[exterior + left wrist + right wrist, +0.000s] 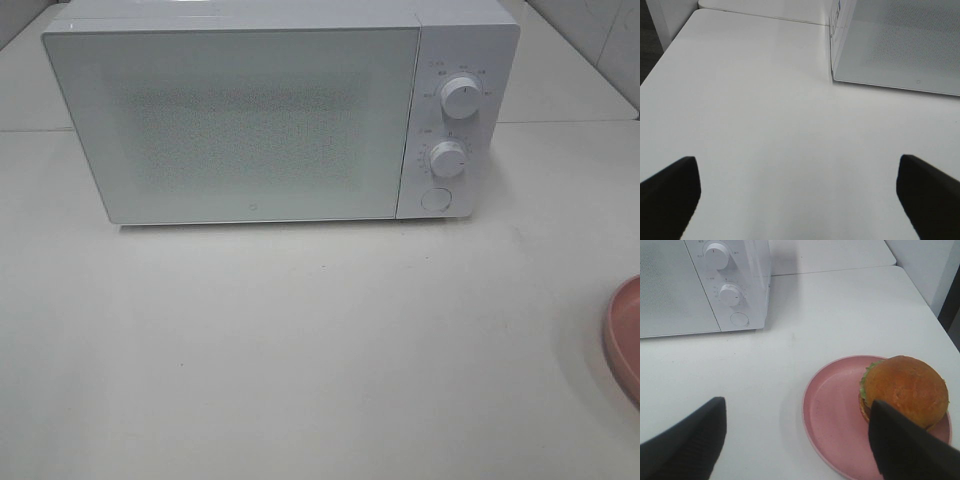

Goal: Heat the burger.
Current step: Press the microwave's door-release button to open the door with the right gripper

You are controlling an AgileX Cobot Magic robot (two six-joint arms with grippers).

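On the pink plate (832, 412) sits the burger (907, 390), the right gripper (796, 406) spread wide and empty beside it. The left gripper (797, 159) gapes wide over the table (765, 100).

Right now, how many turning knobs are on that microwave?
2. The upper knob sits high on the control panel of the microwave, right of its door; the lower knob is directly beneath it. The flat round button below isn't counted.

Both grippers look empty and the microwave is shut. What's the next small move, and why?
Probably bring the open left gripper to the microwave door to open it: the door is closed, and the burger sits on the pink plate by the open right gripper.
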